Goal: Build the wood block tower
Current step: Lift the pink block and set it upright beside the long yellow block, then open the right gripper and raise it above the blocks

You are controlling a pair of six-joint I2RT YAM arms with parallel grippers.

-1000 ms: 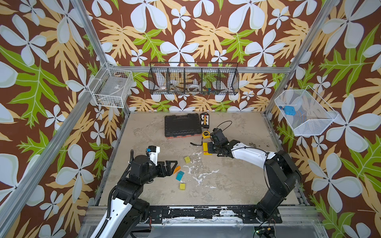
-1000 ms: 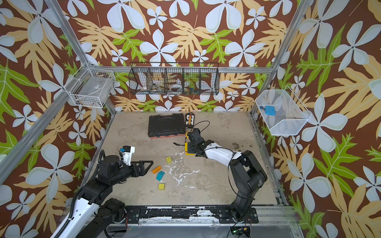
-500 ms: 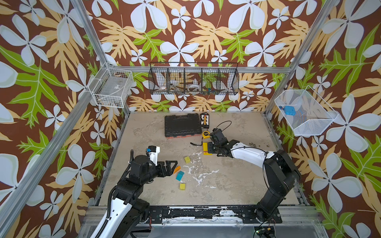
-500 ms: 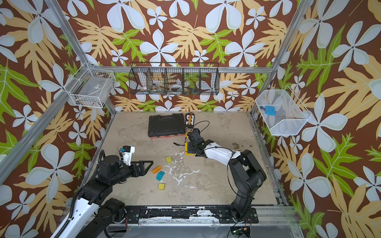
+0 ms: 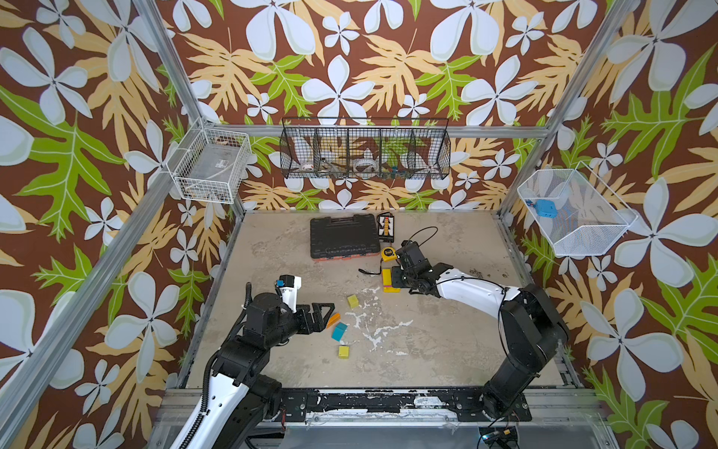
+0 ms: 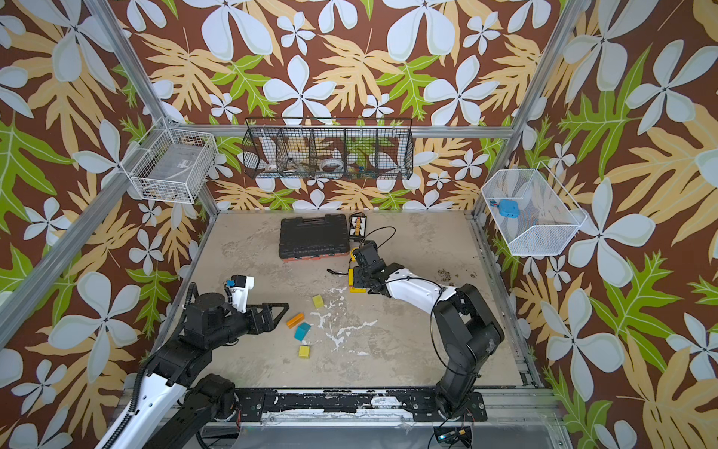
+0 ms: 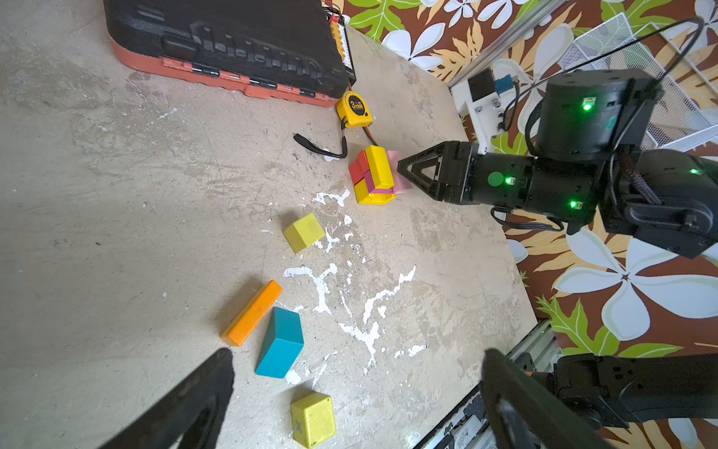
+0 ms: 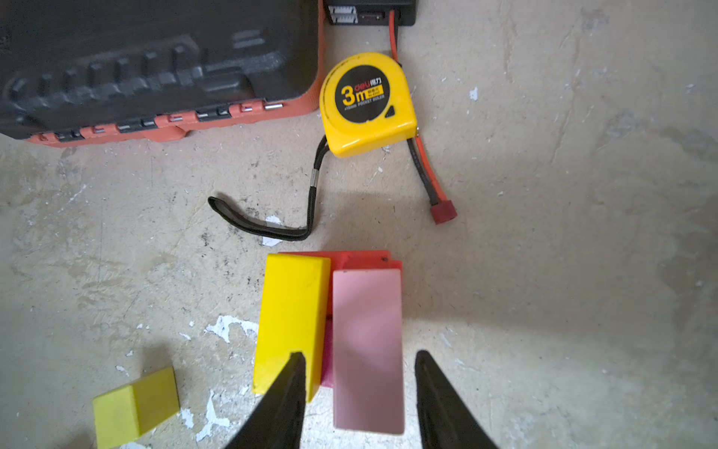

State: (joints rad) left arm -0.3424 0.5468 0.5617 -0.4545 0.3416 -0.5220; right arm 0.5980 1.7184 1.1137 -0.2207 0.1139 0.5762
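setting the pink bar (image 8: 367, 330) on the tower (image 7: 379, 167), mid-bench toward the back edge. right gripper (image 8: 359, 353) straddles it, jaws parted, slim gaps both sides, so it looks let go. next move, judged: back out straight without nudging the yellow bar (image 8: 291, 311) alongside. left gripper (image 7: 356, 352) spread wide, empty, over orange bar (image 7: 252, 313) and teal block (image 7: 279, 342) nearer the front edge. tape measure (image 8: 367, 103) sits just behind the tower, tool case (image 5: 344, 235) beyond.
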